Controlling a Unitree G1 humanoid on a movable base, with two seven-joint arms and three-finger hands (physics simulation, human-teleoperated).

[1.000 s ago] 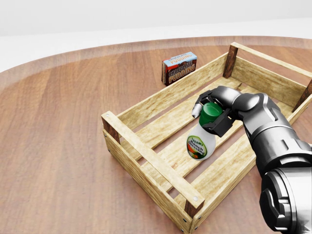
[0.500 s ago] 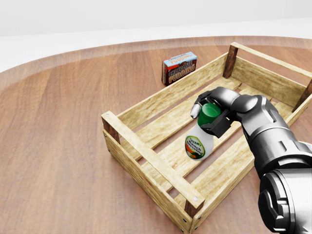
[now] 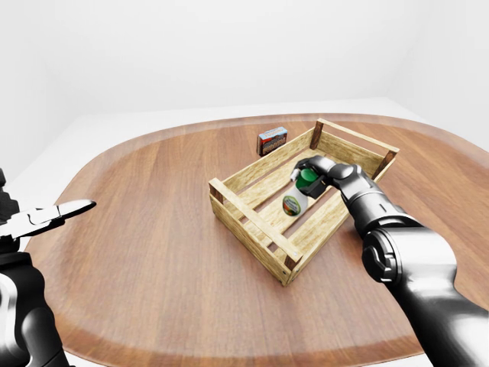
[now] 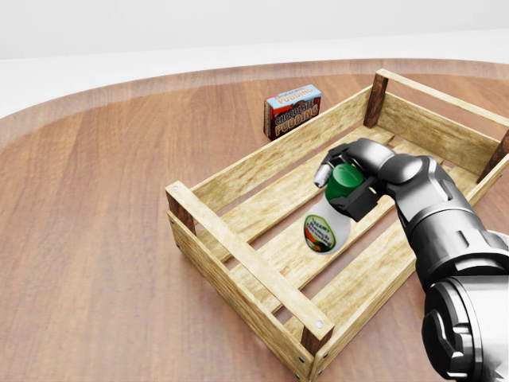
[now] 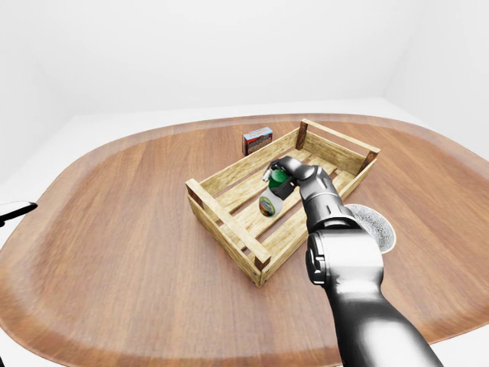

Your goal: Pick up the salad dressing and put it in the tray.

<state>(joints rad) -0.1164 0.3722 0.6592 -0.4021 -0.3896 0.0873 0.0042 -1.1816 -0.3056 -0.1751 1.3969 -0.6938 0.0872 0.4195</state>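
Note:
The salad dressing (image 4: 324, 231) is a white bottle with a green cap and an orange-green label. It leans tilted inside the wooden slatted tray (image 4: 262, 163), its base low over the floor slats; I cannot tell whether it touches them. My right hand (image 4: 340, 187) is shut round the bottle's green cap and neck, reaching in from the lower right of the head view. My left hand (image 3: 57, 215) shows only at the far left of the left-eye and right-eye views, off the table's edge, fingers spread and holding nothing.
A chocolate pudding box (image 4: 293, 110) stands on the round wooden table (image 4: 103, 223) just above the tray's long wall. In the right-eye view a grey speckled disc (image 5: 379, 223) lies on the table to the right of the tray, partly behind my right arm.
The bottle and my right hand have shifted very slightly up and to the right within the tray. The grip has not changed, and the camera has held still.

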